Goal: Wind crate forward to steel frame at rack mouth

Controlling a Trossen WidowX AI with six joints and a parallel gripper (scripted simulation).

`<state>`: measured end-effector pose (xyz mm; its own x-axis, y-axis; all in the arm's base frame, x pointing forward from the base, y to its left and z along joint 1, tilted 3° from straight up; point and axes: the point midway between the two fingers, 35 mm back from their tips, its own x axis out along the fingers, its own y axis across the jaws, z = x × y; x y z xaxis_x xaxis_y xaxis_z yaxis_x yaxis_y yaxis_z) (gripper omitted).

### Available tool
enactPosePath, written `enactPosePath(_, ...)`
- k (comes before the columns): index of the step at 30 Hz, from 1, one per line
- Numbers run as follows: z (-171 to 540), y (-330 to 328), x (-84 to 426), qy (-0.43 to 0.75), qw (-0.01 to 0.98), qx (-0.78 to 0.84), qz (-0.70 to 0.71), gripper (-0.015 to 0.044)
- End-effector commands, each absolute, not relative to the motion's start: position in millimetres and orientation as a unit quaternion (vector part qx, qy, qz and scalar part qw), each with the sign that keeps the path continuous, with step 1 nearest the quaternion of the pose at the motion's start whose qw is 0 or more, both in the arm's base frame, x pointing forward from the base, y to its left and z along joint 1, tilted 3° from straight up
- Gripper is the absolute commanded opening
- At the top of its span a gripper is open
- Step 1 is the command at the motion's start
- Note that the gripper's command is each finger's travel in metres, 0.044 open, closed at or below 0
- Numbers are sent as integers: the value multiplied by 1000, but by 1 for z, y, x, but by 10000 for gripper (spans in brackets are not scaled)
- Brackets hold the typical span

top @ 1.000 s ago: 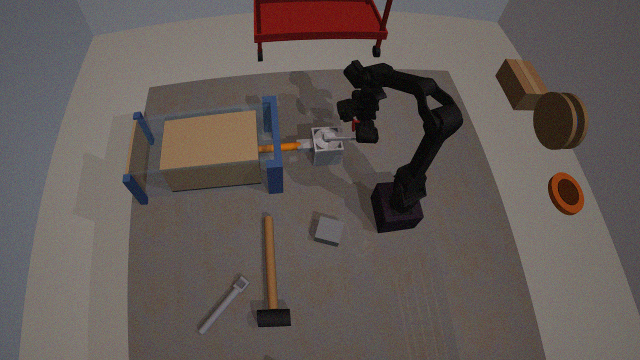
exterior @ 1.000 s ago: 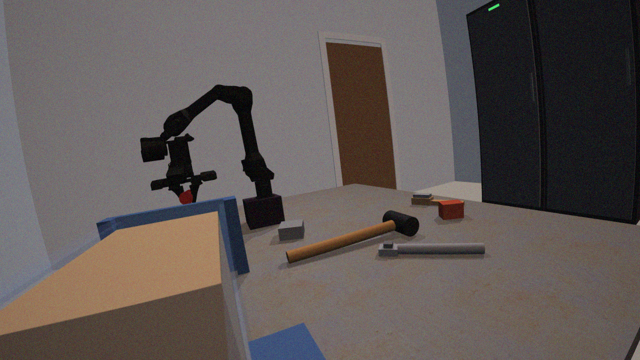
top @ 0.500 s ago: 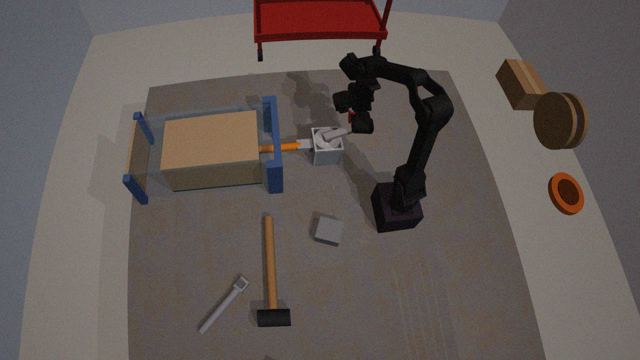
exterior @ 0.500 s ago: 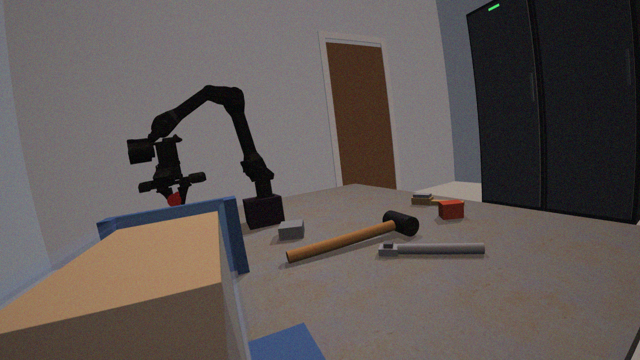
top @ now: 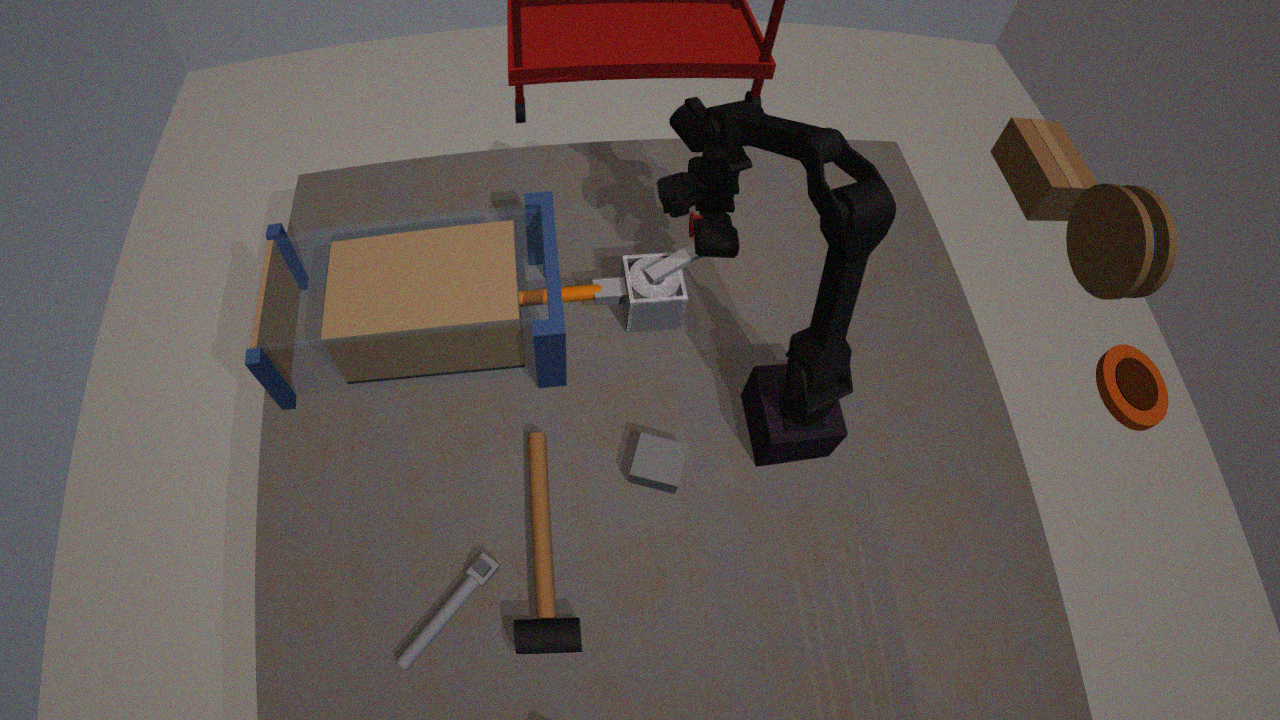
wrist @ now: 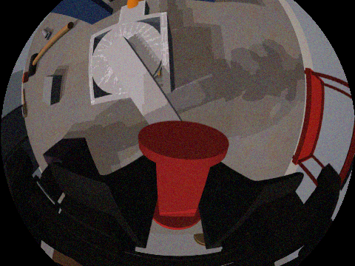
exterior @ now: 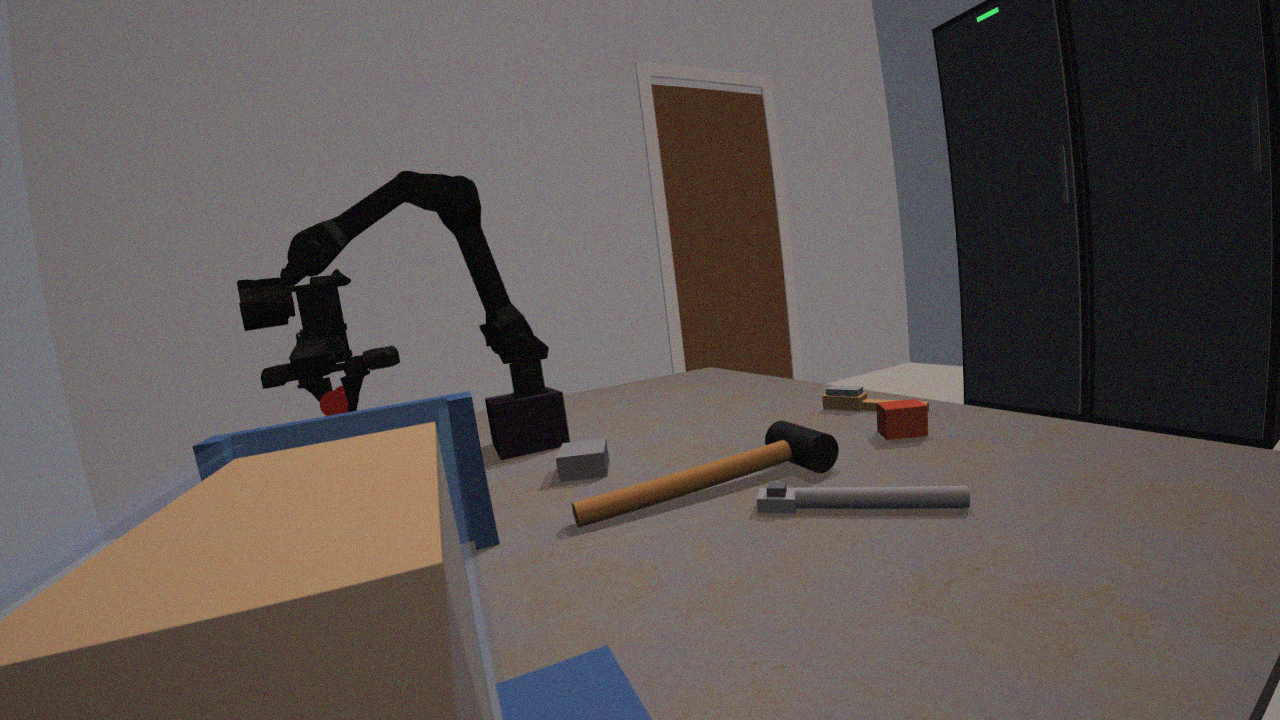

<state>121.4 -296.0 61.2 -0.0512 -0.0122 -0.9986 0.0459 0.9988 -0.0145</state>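
The crate (top: 420, 282) (exterior: 344, 510) sits flat inside the clear-panelled cubby. Its front is close behind the blue steel frame (top: 552, 268) (exterior: 471, 474); I cannot tell whether they touch. An orange strap (top: 577, 293) (wrist: 132, 3) runs from the crate through the frame to the winch (top: 656, 315) (wrist: 109, 67). The winch handle's grey arm (top: 667, 265) (wrist: 149, 94) lies over the winch top and points away from the cubby; its key is hidden. My gripper (top: 700, 227) (exterior: 336, 399) (wrist: 179, 150) is shut on the handle's red knob, beside and above the winch.
A mallet (top: 541, 528) (exterior: 680, 484), a grey bar tool (top: 440, 617) (exterior: 881, 497) and a grey block (top: 658, 459) (exterior: 581, 461) lie on the bench. A red block (exterior: 902, 420) sits farther off. A red cart (top: 640, 71) stands beyond the bench edge.
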Motion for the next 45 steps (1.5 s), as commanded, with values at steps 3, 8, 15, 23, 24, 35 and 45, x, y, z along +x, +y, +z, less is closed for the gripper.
enactPosePath(3,61,-309,133,718,695,4,-30,0)
enactPosePath(8,61,-313,137,718,695,4,-30,0)
enactPosePath(15,61,-319,145,718,696,3,-30,0)
enactPosePath(23,61,-325,154,717,696,3,-30,0)
enactPosePath(24,61,-325,154,717,696,3,-30,0)
enactPosePath(35,61,-332,168,717,696,3,-30,0)
enactPosePath(45,61,-335,180,717,697,3,-30,0)
